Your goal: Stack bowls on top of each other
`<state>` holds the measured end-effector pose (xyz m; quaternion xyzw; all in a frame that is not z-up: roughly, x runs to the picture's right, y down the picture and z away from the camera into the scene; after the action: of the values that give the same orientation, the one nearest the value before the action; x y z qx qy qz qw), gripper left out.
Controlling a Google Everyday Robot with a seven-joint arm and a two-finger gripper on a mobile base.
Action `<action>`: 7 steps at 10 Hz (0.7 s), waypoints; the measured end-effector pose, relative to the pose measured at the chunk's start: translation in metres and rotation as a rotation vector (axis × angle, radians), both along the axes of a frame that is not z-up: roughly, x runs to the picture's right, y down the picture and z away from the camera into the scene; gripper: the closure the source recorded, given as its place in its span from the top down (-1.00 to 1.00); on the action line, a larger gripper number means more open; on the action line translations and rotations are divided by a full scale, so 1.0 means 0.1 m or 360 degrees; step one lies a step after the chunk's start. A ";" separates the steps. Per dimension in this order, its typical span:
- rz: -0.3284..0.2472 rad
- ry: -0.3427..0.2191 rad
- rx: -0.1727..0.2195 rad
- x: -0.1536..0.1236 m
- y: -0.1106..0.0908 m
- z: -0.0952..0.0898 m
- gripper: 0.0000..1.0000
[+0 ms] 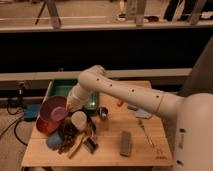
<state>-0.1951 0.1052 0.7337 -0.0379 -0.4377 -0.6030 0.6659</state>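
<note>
- The white arm (125,90) reaches in plainly from the right edge of the frame and bends down toward the left of the wooden table (107,152), and its end is at the purple bowl's right rim, above a dark cluster at lower left. We take the gripper (69,134) to be there, with its jaws together, and we cannot tell whether it is clamped on anything.
- The purple bowl (53,109) sits tilted at left of centre, its hollow turned toward us. It overlaps the red bowl (44,126), of which only the lower left part shows. We cannot say whether the purple one rests inside the red one or only leans on it.
- A white round shape (78,119) just right of the purple bowl may be a cup or part of the wrist; we cannot tell which.
- A blue object (54,141) lies beside the dark cluster, near the table's front left corner, partly covered.
- The green tray (62,89) at the table's back left is partly hidden by the arm.
- Near the middle stand a small metal cup (103,113) and an orange piece (120,103) too small to identify.
- At lower right lie a grey block (125,143) and a fork (146,132), well apart from the bowls.
</note>
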 end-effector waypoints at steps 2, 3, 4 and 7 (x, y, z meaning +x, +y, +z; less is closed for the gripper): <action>-0.0044 -0.0013 -0.0008 -0.09 0.10 0.02 -1.00; -0.0053 -0.0016 -0.0012 -0.12 0.13 0.03 -1.00; -0.0059 -0.0020 -0.0021 -0.15 0.15 0.05 -0.98; -0.0059 -0.0019 -0.0046 -0.28 0.23 0.10 -0.45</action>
<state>-0.2232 0.1280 0.7433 -0.0521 -0.4497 -0.6090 0.6514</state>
